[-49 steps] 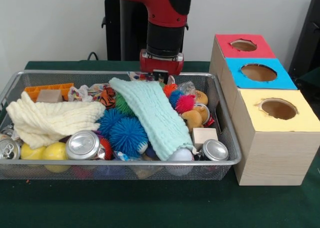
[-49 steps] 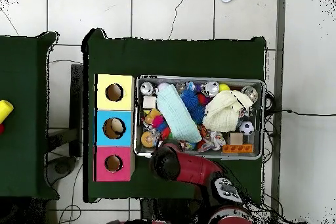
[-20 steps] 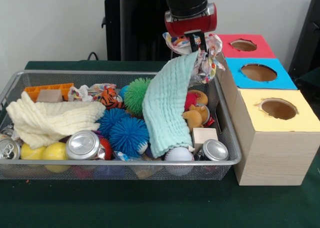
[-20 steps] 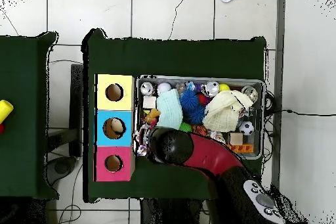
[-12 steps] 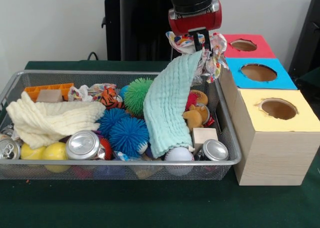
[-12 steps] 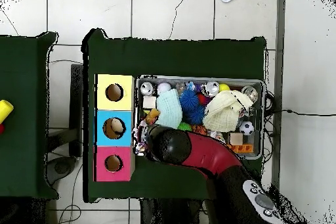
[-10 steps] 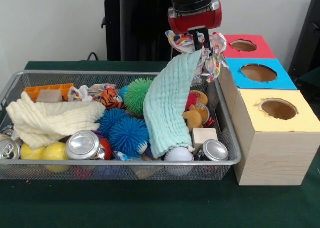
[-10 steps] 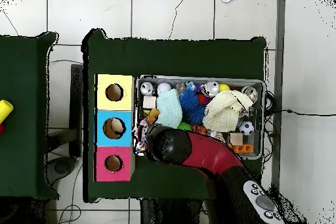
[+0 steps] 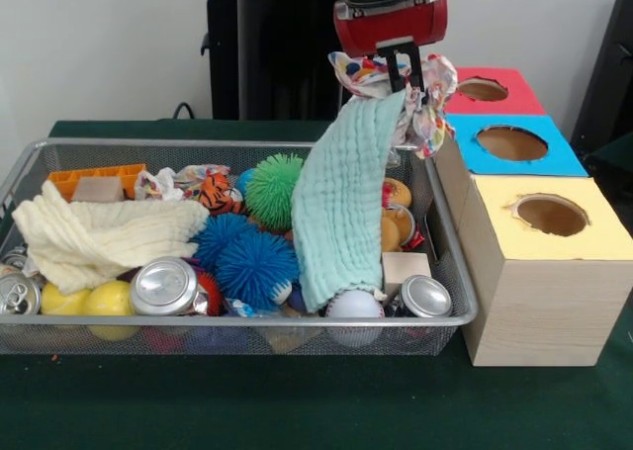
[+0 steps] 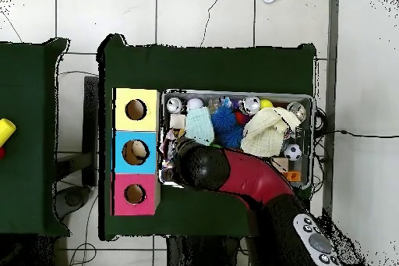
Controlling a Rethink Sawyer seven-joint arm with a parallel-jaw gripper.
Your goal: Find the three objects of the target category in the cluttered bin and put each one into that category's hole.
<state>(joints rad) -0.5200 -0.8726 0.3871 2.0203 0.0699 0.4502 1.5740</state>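
Right now my fingers (image 9: 404, 77) are pinched on a patterned cloth (image 9: 427, 104), and a mint cloth (image 9: 346, 208) has come up with it, caught at the same pinch. Both hang above the far right corner of the bin (image 9: 450, 272). The mint cloth drapes down in a long strip, its lower end resting on a white ball (image 9: 353, 305) near the bin's front wall. The patterned cloth bunches around my fingers and dangles beside the box (image 9: 529, 302), close to its blue hole (image 9: 511, 141). The red hole (image 9: 482, 89) lies behind that one and the yellow hole (image 9: 551, 215) in front.

Down in the bin, a cream cloth (image 9: 99, 234) lies on the left over yellow balls (image 9: 107, 300). Blue spiky balls (image 9: 252, 267) and a green one (image 9: 274, 188) sit in the middle, with cans (image 9: 163, 285) at the front. From overhead, my arm (image 10: 234, 177) covers the bin's corner nearest the box (image 10: 135, 152) on the green worktop (image 10: 210, 64).
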